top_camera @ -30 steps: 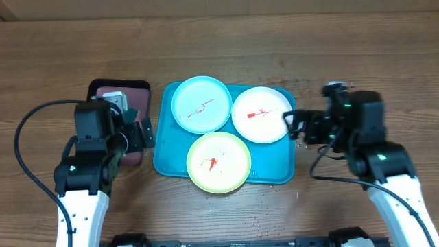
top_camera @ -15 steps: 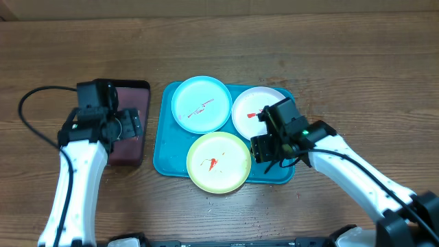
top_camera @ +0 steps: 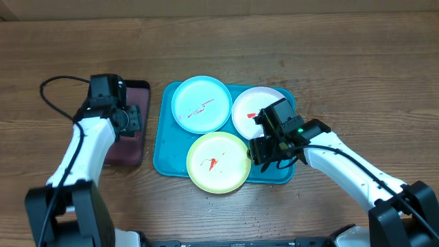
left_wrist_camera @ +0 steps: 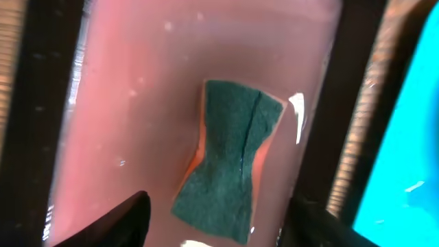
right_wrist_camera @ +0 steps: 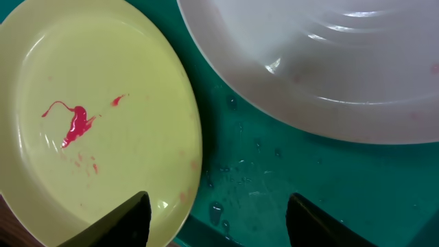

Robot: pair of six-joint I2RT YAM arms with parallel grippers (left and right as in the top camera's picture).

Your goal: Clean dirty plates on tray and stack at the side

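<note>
Teal plastic first: the teal tray (top_camera: 163,163) is set in the middle of the wooden table (top_camera: 343,55), and all three plates are carried on it, each marked with a red smear. The light blue plate (top_camera: 201,103) is parked back left and the white plate (top_camera: 248,103) back right. The green-rimmed plate (top_camera: 218,162) is at the front, hung slightly over the tray's near rim.

The right gripper (right_wrist_camera: 216,223) is held low where the green and white plates meet. Its fingers are spread fairly wide, with the green rim between them and nothing gripped.

The left gripper (left_wrist_camera: 219,223) is hung over the small black tray (top_camera: 140,86) beside the teal one. Its fingers are likewise parted, either side of a dark green sponge (left_wrist_camera: 230,158) lying on the pink inside, with nothing pinched.
</note>
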